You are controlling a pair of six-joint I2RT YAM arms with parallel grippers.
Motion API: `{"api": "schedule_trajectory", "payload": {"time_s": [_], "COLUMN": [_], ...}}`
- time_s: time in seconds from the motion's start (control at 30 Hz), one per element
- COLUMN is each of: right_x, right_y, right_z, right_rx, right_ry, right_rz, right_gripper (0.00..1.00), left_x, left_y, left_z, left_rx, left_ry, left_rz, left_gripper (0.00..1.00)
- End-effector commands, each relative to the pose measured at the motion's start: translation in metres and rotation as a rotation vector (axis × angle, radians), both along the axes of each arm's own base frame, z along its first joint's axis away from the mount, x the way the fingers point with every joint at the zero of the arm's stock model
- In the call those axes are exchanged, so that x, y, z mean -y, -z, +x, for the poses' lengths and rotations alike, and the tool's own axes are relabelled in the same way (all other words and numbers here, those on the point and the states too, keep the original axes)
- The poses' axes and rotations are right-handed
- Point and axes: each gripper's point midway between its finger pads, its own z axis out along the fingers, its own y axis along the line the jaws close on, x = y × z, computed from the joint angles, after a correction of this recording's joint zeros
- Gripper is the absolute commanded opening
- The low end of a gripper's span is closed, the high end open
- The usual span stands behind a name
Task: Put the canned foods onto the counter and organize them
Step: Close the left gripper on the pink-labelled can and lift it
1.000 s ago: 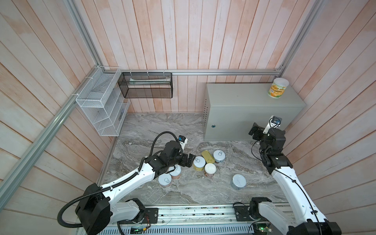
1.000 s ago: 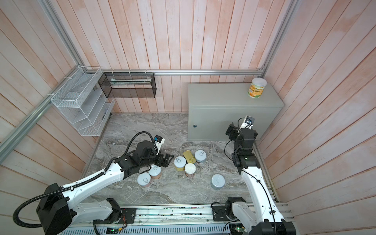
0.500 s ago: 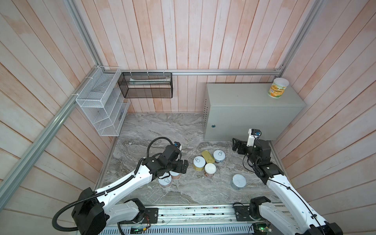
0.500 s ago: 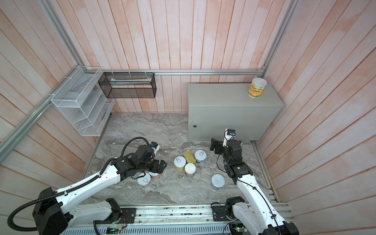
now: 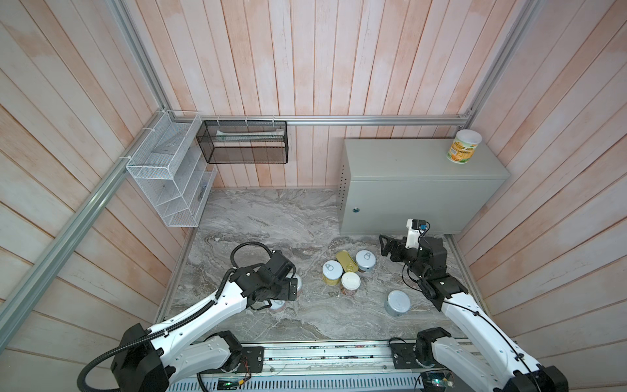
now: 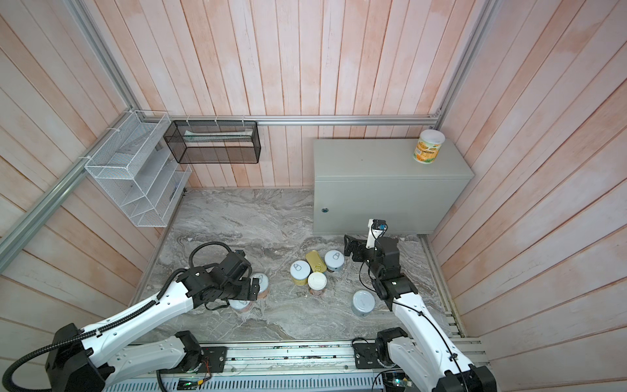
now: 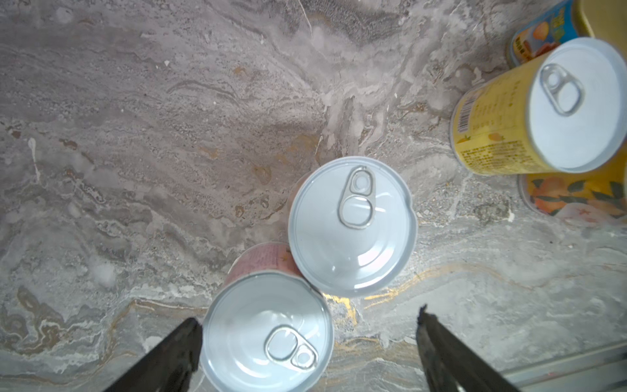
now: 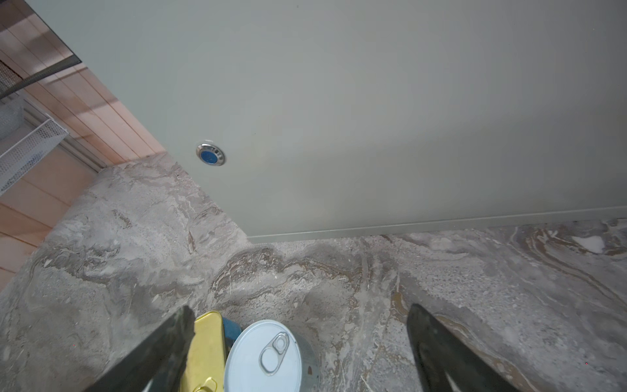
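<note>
counter [image 5: 407,163]: grey-green box against the back wall; one yellow tin [image 5: 463,146] stands on its far right corner, unmoved over the last second
slab [image 5: 271,217]: marbled floor; the other seven tins are on it
right arm: has dropped from beside the counter's front to low over the slab; right gripper [image 8: 298,346] spread wide, empty, above a grey tin [image 8: 268,356] and the gold-top tin [image 8: 207,349]; likely the next pick
left arm: has pulled back toward its base; left gripper [image 7: 305,342] wide apart, holding nothing, over two pink tins [image 7: 353,225] that touch
middle cluster [image 5: 346,269]: four tins, close-packed; unchanged
lone tin [image 5: 397,302]: apart, near the right arm
progress: one of eight up; both arms now going for fresh picks
</note>
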Motion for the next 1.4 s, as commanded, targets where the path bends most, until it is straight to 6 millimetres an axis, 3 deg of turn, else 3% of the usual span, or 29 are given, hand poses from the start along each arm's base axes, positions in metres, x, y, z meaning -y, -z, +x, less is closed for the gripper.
{"api": "schedule_trajectory", "payload": {"time_s": [0.0,0.67,0.87,1.2,1.37], "right_x": [-0.015,-0.018,-0.017,-0.017,-0.021], "right_y": [-0.024,-0.029,-0.030,-0.035,-0.031], "right_z": [0.008,0.003,-0.001,-0.005,-0.006], "right_rx": [0.062,0.111,0.118,0.128,0.121], "right_ry": [-0.053,-0.062,-0.058,-0.069,-0.092], "right_rz": [0.009,-0.008,0.012,0.004,0.009], "right_gripper": [0.97,0.97,0.97,0.93,0.93], "left_x": [-0.011,-0.017,-0.024,-0.014,-0.006], "left_y": [0.006,0.039,0.039,0.054,0.058], "left_z": [-0.013,-0.028,-0.023,-0.011,-0.006], "left_rx": [-0.047,-0.200,-0.178,-0.173,-0.172], "left_ry": [-0.062,-0.118,-0.133,-0.106,-0.069], "left_rz": [0.009,0.087,0.135,0.155,0.146], "left_gripper": [1.00,1.00,1.00,1.00,0.85]}}
